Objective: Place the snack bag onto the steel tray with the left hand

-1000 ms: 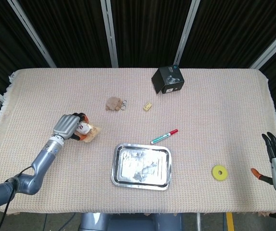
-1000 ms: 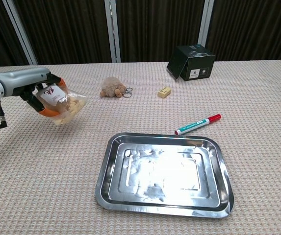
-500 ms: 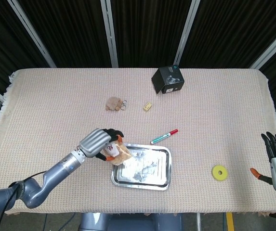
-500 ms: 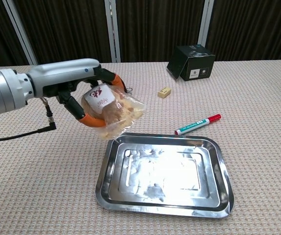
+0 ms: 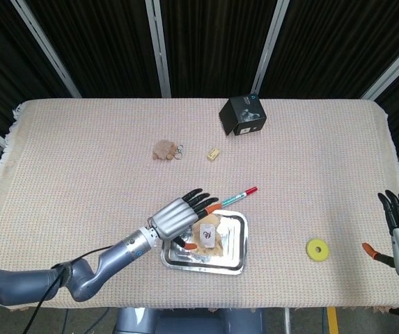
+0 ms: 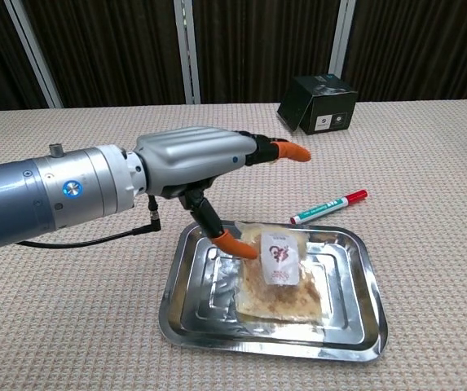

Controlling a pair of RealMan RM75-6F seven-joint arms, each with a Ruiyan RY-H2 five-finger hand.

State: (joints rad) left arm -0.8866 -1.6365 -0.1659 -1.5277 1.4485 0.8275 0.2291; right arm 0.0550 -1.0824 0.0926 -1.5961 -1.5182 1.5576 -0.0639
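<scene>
We judge the placing step all but done: the snack bag [image 6: 275,277] lies flat inside the steel tray [image 6: 186,305], lower centre of the chest view. Our left hand [image 6: 209,159] hovers above it, fingers [image 6: 286,151] released and spread, holding nothing. Next we need only lift that hand clear without brushing the bag.

The left hand [image 6: 204,159] has carried the snack bag [image 6: 278,273] onto the steel tray [image 6: 186,305] and released it, fingers now spread.

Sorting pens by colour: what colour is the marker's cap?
Red; the marker has a white, green-printed barrel. The chest view shows it best.
</scene>
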